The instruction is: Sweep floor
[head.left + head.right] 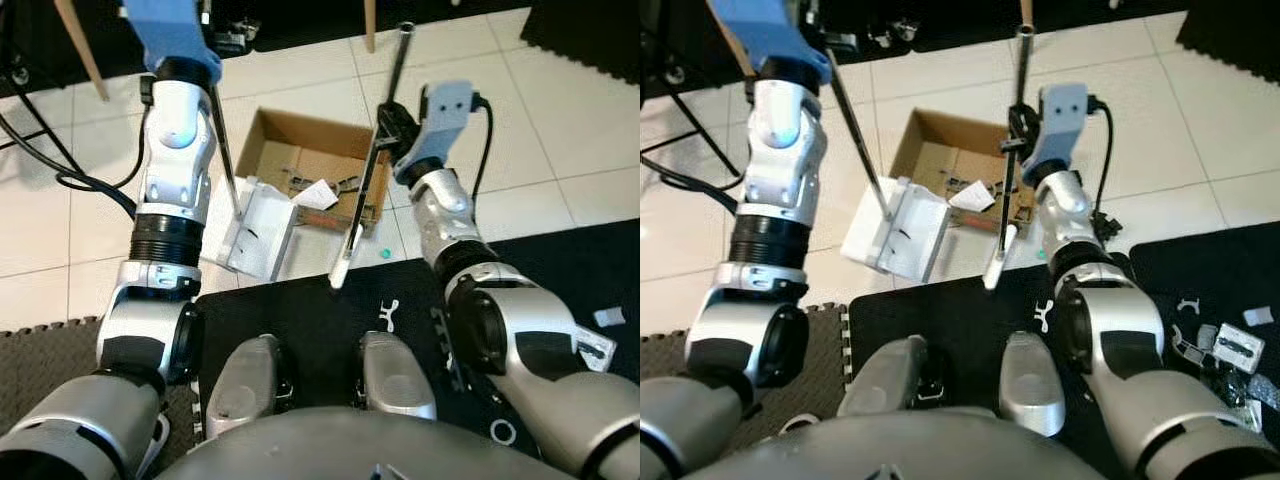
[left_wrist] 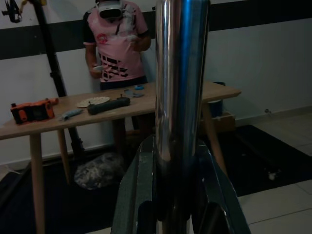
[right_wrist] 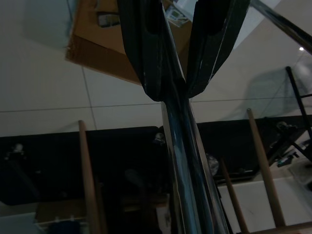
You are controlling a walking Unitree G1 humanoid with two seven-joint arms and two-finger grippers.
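My left gripper (image 2: pixel 178 146) is raised at the upper left and is shut on a thin metal handle (image 1: pixel 226 140). That handle runs down to a white dustpan (image 1: pixel 262 228), which rests on the tiled floor at the edge of the black mat (image 1: pixel 320 320). My right gripper (image 1: pixel 386 125) is shut on the shiny broom pole (image 1: pixel 374 175). The pole slants down past an open cardboard box (image 1: pixel 285 135), and its white lower end (image 1: pixel 342 262) touches the floor by the mat. A white paper scrap (image 1: pixel 318 193) and other bits lie in the box.
A small teal bit (image 1: pixel 385 254) lies on the tiles by the mat. Black cables (image 1: pixel 60 175) trail at the left, and wooden legs (image 1: pixel 82 48) stand behind. Small parts (image 1: pixel 1220 345) litter the mat at the right. A person (image 2: pixel 117 44) stands behind a wooden table.
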